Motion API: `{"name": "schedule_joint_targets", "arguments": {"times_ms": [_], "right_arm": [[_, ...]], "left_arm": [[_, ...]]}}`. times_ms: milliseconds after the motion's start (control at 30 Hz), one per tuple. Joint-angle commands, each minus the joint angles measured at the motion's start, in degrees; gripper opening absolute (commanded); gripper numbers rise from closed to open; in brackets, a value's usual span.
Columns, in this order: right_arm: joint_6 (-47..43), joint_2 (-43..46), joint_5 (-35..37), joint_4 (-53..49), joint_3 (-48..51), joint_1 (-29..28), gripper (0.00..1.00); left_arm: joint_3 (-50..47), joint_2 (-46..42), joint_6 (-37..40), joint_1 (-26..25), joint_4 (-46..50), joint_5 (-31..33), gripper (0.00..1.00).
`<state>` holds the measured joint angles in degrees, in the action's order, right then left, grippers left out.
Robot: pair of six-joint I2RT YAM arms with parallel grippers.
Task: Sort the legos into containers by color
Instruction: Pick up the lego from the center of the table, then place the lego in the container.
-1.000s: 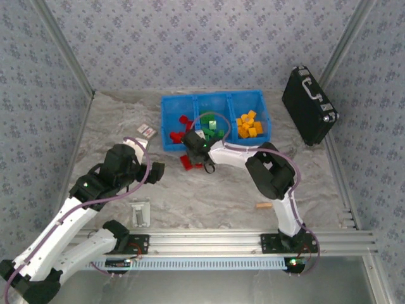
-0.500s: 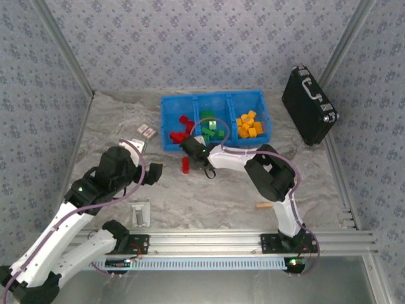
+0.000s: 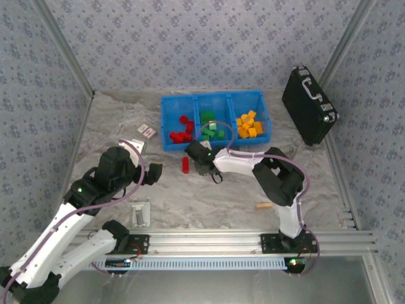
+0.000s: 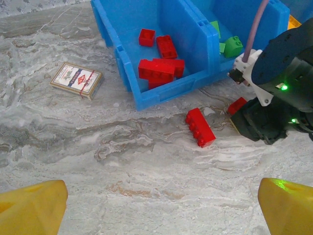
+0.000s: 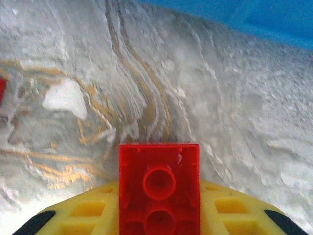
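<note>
Pinching red brick (image 5: 159, 188) in right gripper (image 3: 199, 164) jaws, 6 o'clock of bins (image 3: 164, 120), for binning; with left gripper (image 3: 155, 171) jaws wide, clear.

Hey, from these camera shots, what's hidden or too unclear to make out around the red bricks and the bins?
Right wrist view: the held red brick runs off the bottom edge, so its full length is hidden.
Left wrist view: the right gripper covers part of that brick with its black body.
Top view: the jaws are hidden under the gripper's own wrist, and the green bricks in the blue bins blur together, too small to count.
</note>
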<state>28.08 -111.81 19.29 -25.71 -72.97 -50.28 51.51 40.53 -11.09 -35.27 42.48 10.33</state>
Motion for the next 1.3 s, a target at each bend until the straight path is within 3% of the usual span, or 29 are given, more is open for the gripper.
{"name": "schedule_joint_targets", "arguments": {"times_ms": [0, 300, 833, 1267], "right_arm": [[-1.1, 4.4, 0.6, -4.7, -1.1, -0.7, 0.31], [-7.2, 7.3, -0.2, -6.3, -12.1, 1.0, 0.31], [-11.4, -10.8, -6.1, -5.8, -37.6, 7.3, 0.30], [-12.8, -21.0, -12.5, -7.0, -49.6, 10.4, 0.30]], "left_arm": [[1.0, 0.4, 0.9, -0.3, 0.3, 0.3, 1.00], [0.2, -1.7, 0.6, -0.2, 0.5, 1.8, 1.00], [-0.8, -4.2, -1.0, -0.2, -0.4, 2.4, 1.00], [-1.8, -1.2, -2.2, -0.2, -2.4, -0.6, 1.00]]}}
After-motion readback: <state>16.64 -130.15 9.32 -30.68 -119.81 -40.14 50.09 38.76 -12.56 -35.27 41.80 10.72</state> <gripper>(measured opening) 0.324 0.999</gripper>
